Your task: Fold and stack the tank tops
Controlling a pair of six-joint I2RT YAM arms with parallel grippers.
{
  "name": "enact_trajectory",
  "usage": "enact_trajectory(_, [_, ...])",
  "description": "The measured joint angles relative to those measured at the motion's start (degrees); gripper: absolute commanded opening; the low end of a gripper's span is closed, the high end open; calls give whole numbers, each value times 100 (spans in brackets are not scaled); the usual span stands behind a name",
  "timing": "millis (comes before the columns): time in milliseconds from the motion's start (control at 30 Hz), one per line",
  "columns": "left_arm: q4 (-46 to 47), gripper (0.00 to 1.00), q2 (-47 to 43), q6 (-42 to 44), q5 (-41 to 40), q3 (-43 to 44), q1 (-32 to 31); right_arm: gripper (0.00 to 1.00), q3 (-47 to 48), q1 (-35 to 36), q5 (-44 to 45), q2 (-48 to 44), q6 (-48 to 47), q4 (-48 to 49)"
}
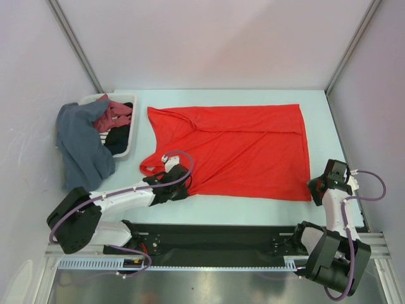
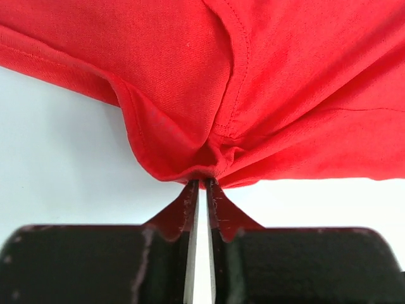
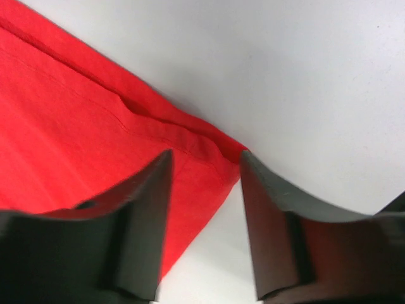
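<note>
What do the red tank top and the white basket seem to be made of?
Red tank top: a thin knit fabric, perhaps cotton or a blend, with a matte finish. A fine weave, stitched hems and soft wrinkles show.
White basket: probably hard plastic with a smooth surface. Its thin rim keeps a stiff, rounded shape.

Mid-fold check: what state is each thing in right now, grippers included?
red tank top: spread on the table, creased, not yet folded up.
left gripper: shut on the red tank top's near edge.
right gripper: open, over the top's near right corner.
white basket: upright, holding bunched clothes.
grey-blue garment: draped over the basket's left rim onto the table.
</note>
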Motion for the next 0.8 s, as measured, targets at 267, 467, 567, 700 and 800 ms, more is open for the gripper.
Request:
enact_trajectory(267, [-498,60,-286,131,-341,179,-26,64,0,494,85,28,125,-188])
enact_trajectory(467, [-756,63,-730,308,-490,457,125,45,0,826,271,492,424,-192])
enact_trajectory(567, [-750,63,-761,444,-466,498,358,17,11,863,435,616,522,-232])
enact_trajectory(700, [-750,61,-553,658,-396,553,577,0,9,850,555,645,669,-243])
enact_trajectory(800, [-719,57,-275,793,-278,662,581,0,9,817,616,564,704,-286])
